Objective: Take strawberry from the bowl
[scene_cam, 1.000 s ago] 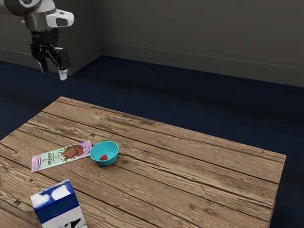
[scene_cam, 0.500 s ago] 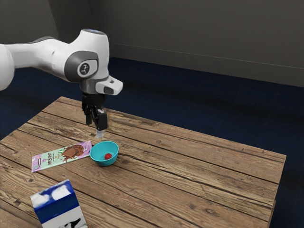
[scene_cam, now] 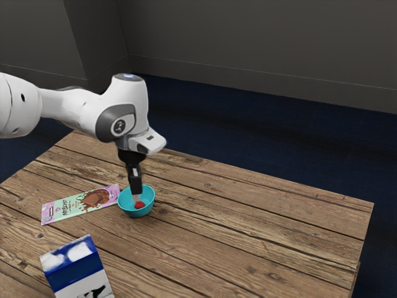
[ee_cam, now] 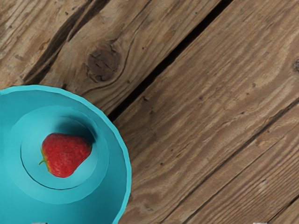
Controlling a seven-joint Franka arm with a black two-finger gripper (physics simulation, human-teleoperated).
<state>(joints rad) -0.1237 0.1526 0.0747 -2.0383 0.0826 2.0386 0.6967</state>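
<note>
Strawberry (ee_cam: pixel 66 155), just one, sits in one bowl (ee_cam: pixel 117 172); one tool (scene_cam: pixel 136 198), wide open and empty, hangs there; one bar (scene_cam: pixel 71 206), one carton (scene_cam: pixel 75 270) nearby.

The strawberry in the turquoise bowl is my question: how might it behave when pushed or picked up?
The strawberry would probably roll unevenly if pushed, since it is rounded but tapers to one side. Its ripe red flesh suggests a soft fruit that could bruise under a hard squeeze. The curved wall of the bowl would likely check any roll.
</note>
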